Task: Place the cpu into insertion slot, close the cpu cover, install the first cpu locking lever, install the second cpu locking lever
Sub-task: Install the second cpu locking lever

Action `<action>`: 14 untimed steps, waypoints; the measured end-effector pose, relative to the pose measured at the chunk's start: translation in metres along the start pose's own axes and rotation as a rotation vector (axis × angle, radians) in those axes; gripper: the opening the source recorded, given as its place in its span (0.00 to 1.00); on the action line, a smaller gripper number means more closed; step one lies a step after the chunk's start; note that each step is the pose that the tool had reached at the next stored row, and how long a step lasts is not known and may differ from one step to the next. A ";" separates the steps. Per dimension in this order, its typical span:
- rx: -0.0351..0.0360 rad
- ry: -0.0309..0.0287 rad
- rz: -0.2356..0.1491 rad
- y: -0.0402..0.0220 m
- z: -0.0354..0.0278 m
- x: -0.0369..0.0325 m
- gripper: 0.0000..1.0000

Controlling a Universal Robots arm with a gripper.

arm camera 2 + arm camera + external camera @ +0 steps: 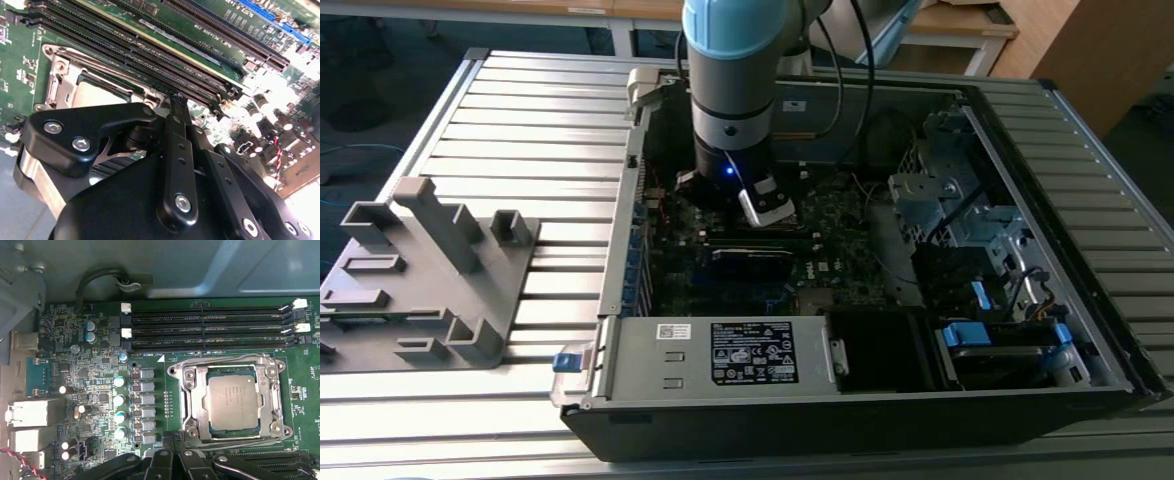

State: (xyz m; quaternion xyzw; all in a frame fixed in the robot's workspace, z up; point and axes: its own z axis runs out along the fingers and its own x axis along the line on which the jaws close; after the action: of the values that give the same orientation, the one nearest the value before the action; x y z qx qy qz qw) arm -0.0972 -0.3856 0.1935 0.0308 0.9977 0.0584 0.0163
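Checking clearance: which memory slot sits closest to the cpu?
The black-latched memory slot bordering the cpu cover; the others lie farther from the cpu.

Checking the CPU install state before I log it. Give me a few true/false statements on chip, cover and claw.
1. The cpu sits in the insertion slot. True.
2. The cpu cover is folded up and away from the chip. False: in the first wrist view it lies flat around the chip, whose top shows through its window.
3. The claw holds the chip. False: its fingers meet at the tips with nothing between them.
4. The arm reaches into the open computer case. True.
5. The memory slots beside the socket are filled. False: most look empty.
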 end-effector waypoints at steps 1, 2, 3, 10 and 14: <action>0.0001 0.0000 0.000 0.0000 0.0000 0.0000 0.11; 0.0002 0.0001 0.000 0.0000 -0.0001 0.0000 0.11; 0.0004 0.0002 0.000 -0.0001 -0.0005 0.0001 0.11; 0.0003 0.0005 0.001 0.0016 -0.0116 -0.0039 0.11; 0.0014 0.0002 0.005 0.0021 -0.0113 -0.0126 0.11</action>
State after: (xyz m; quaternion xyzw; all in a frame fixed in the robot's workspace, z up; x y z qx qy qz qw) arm -0.0849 -0.3857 0.2053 0.0331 0.9977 0.0577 0.0161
